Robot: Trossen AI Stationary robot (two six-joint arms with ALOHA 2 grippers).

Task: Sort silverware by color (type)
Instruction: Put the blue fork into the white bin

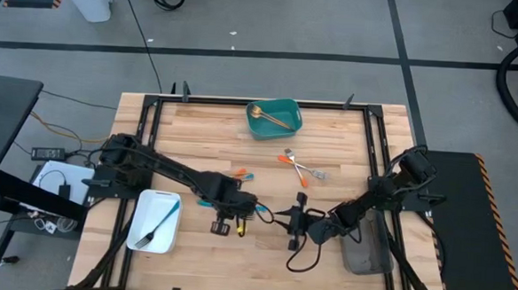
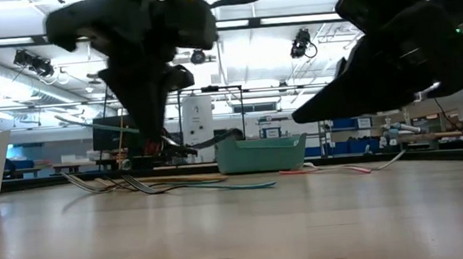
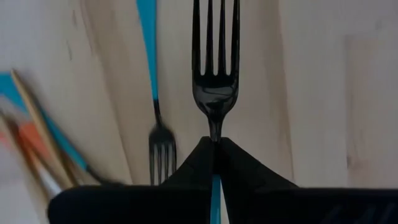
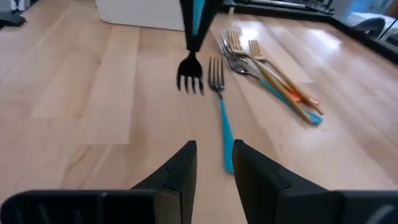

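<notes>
My left gripper (image 3: 215,144) is shut on a blue-handled fork (image 3: 215,74) with a dark head, above the near middle of the table (image 1: 207,124). A second blue-handled fork (image 4: 222,118) lies flat on the wood just beside it. My right gripper (image 4: 214,155) stands open low over the table, pointing at that lying fork's handle end and touching nothing. A loose bunch of forks (image 4: 273,78) with gold, blue and orange handles lies a little beyond. Two orange-handled pieces (image 1: 302,169) lie right of centre. My left gripper pinches the fork between its two fingers where the dark neck meets the blue handle (image 3: 215,135). The fingers come from above, pointing down, and cross the fork; the handle (image 4: 198,15) runs out to the left. The fork is held about level, tines (image 4: 189,81) to the right, clear of the table.
A teal tray (image 1: 289,111) holding gold pieces stands at the far middle. At the near left is a white tray (image 1: 167,238) with one blue-handled fork (image 1: 159,224) in it. A grey tray (image 1: 364,253) sits near right, partly under my right arm.
</notes>
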